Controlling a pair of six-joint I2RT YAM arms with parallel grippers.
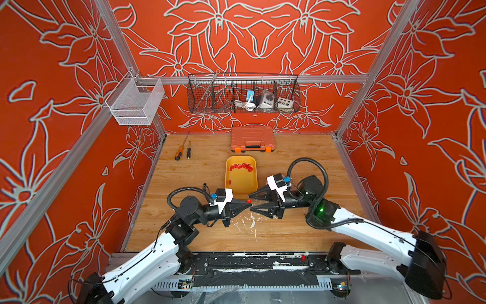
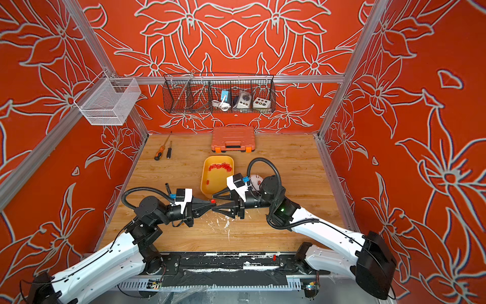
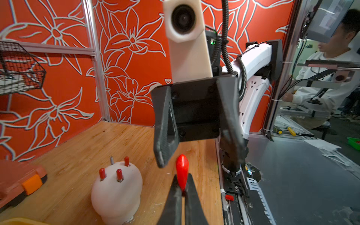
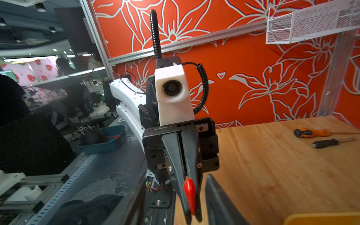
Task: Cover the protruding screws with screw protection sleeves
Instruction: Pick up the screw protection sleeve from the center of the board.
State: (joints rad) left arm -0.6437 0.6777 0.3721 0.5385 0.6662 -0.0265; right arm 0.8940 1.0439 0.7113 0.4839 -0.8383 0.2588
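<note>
My left gripper [image 1: 247,202] is shut on one red screw protection sleeve [image 3: 182,168], which sticks out past its fingertips above the table. The right gripper [image 1: 250,202] faces it tip to tip and is open, one finger on each side of the sleeve without touching it. A white dome [image 3: 116,194] stands behind the right wrist. It carries three protruding screws capped in red and one bare grey screw [image 3: 111,160]. Several more sleeves [image 1: 242,167] lie in the yellow tray [image 1: 244,185] just beyond both grippers.
An orange tool case [image 1: 252,139] sits at the back edge. Two screwdrivers [image 1: 182,150] lie at the back left. A black wire basket [image 1: 243,94] hangs on the back rail and a white mesh basket [image 1: 135,102] on the left rail.
</note>
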